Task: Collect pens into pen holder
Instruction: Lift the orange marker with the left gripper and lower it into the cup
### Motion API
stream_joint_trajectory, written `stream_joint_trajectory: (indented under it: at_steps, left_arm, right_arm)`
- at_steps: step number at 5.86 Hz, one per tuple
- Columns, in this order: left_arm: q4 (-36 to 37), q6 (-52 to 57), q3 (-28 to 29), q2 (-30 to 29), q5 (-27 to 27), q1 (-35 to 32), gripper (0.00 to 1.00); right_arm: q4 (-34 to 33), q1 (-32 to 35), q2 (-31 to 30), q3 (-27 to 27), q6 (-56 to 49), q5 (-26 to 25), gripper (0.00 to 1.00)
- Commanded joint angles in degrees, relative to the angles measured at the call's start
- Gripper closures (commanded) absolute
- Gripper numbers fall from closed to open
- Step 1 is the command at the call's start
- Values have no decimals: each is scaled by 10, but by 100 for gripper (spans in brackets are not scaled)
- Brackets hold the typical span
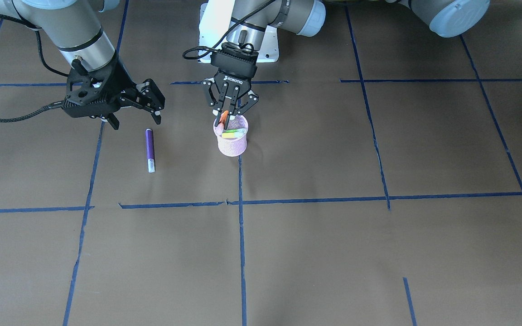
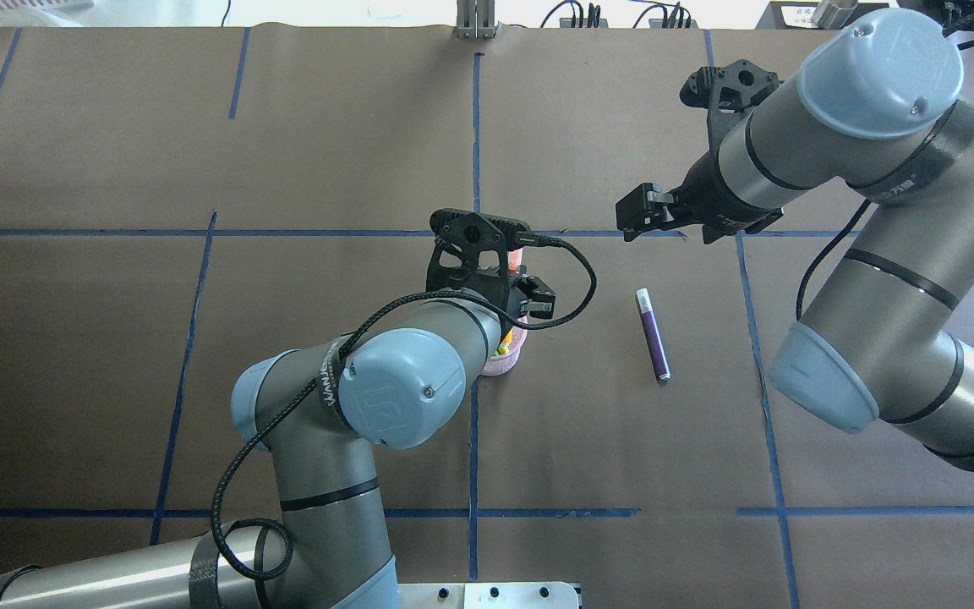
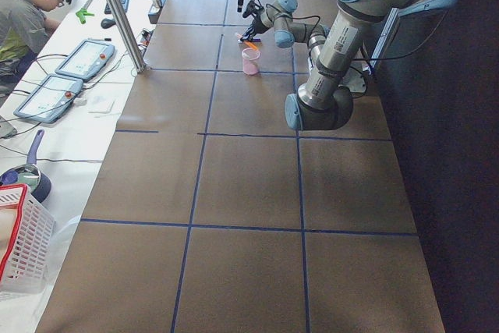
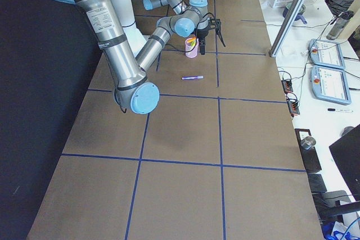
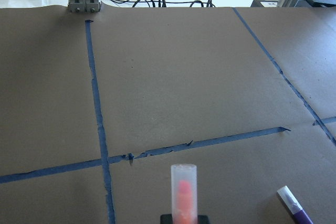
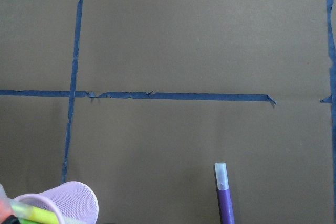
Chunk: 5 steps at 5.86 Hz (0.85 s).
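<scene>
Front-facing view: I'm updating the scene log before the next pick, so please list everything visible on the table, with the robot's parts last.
pen holder: one, pink mesh, upright near the table's middle
green pen: one, bright green, leaning inside the pen holder
orange pen: one, orange, gripped at the pen holder's rim
purple pen: one, purple with a pale cap, lying flat, apart from the pen holder
table: one, brown surface
tape lines: several, blue, a grid across the table
left gripper: one, black, shut on the orange pen over the pen holder
right gripper: one, black, open, above the purple pen's far end
</scene>
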Motion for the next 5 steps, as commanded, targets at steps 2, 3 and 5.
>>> stream_joint_trajectory:
  at_steps: [2,3,5]
  left_arm:
    - [-29,50,20,-2,2,-3,100]
    - [-46,50,38,0,1,-1,100]
    - [-81,72,45,3,-5,0,41]
  right_arm:
    - [1,-1,-1,-2,0,-1,0]
    - [1,-1,-1,-3,0,-2,0]
    - [1,-1,0,-3,0,0,0]
